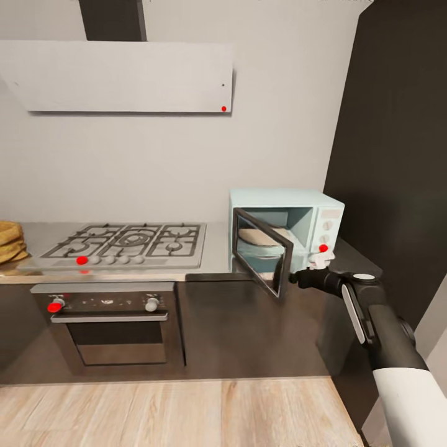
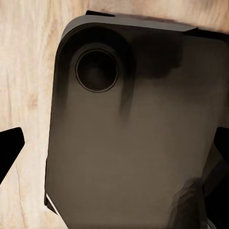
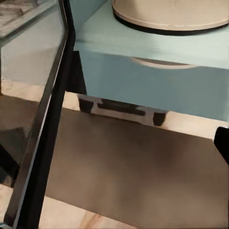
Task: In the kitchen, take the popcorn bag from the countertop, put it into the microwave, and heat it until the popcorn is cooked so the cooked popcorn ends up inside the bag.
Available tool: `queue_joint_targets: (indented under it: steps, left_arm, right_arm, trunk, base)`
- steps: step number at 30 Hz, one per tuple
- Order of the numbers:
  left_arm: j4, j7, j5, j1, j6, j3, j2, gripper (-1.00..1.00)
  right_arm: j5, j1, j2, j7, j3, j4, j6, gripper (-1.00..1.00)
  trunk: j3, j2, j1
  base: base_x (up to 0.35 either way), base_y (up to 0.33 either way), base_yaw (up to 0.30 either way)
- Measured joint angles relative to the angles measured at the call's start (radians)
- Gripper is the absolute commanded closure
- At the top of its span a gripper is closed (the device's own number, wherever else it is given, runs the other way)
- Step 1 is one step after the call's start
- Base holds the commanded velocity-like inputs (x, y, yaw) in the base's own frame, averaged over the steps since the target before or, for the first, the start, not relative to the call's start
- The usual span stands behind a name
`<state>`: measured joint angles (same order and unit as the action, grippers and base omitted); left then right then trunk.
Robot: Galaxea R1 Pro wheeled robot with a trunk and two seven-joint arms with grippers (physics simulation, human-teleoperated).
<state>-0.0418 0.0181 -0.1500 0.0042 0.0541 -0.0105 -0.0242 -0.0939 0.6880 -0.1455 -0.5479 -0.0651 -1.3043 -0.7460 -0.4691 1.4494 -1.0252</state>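
One arm is doing the work — the right arm [image 1: 397, 347] runs from the near right corner up toward the microwave [image 1: 287, 233], and the right gripper [image 1: 321, 259] sits at the front right corner of that mint-blue box, just below its white knobs. Can't tell from the head view whether its fingers are wide or pinched; they're a small black blob by the casing. The left wrist view looks down at a dark rounded panel [image 2: 129, 138] over light wood floor [image 2: 26, 86], with black fingers [image 2: 10, 145] poking in at both the left and right edges, so that gripper looks open.

The microwave door [image 1: 264, 251] hangs open, swung out toward the near left. Inside, the tan rounded shape is just the turntable plate, with no popcorn bag on it. The right wrist view gets the edge of it: a cream round plate [image 3: 171, 14] on the mint floor of the cavity.

Left of the microwave on the steel worktop [image 1: 214, 251] is a gas hob [image 1: 127, 241], with an oven [image 1: 112, 323] below it. Further back, a grey hood [image 1: 124, 76] hangs on the pale wall.
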Motion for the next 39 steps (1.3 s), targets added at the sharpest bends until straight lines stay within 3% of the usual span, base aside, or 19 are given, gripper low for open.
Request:
queue_joint_targets:
  steps: [21, 24, 30, 32, 34, 36, 39]
  left_arm:
    - [0.000, 0.000, 0.000, 0.000, 0.000, 0.000, 0.000, -1.00]
    - [-0.001, 0.000, 0.000, 0.000, 0.000, 0.000, 0.000, -1.00]
    - [-0.001, 0.000, 0.000, 0.000, 0.000, 0.000, 0.000, -1.00]
    - [0.000, 0.000, 0.000, 0.000, 0.000, 0.000, 0.000, -1.00]
    - [0.000, 0.000, 0.000, 0.000, 0.000, 0.000, 0.000, -1.00]
    - [0.000, 0.000, 0.000, 0.000, 0.000, 0.001, 0.001, -1.00]
    - [0.000, 0.000, 0.000, 0.000, 0.000, 0.001, 0.001, -1.00]
  right_arm:
    - [-0.004, 0.001, 0.000, 0.005, -0.002, 0.000, 0.004, -1.00]
    - [-0.028, 0.000, -0.003, 0.007, -0.040, 0.001, 0.008, -1.00]
    - [-0.033, 0.000, -0.005, 0.010, -0.125, 0.004, 0.012, -1.00]
    - [-0.019, 0.001, -0.014, 0.019, -0.134, 0.012, 0.015, -1.00]
    - [-0.009, 0.001, -0.041, 0.036, -0.092, 0.018, 0.016, -1.00]
    - [0.001, 0.001, -0.066, 0.051, -0.137, 0.020, 0.012, -1.00]
    - [-0.017, 0.001, -0.082, 0.104, -0.164, 0.022, 0.012, -1.00]
  trunk:
    - [0.000, 0.000, 0.000]
    - [0.000, 0.000, 0.000]
    - [0.000, 0.000, 0.000]
    - [0.000, 0.000, 0.000]
    - [0.000, 0.000, 0.000]
    - [0.000, 0.000, 0.000]
    - [0.000, 0.000, 0.000]
  base:
    - [-0.042, 0.249, 0.000]
    - [0.000, 0.255, 0.000]
    - [0.000, 0.217, 0.000]
    - [0.000, 0.122, 0.000]
    - [0.000, 0.045, 0.000]
    - [0.000, 0.009, 0.000]
    - [0.000, 0.002, 0.000]
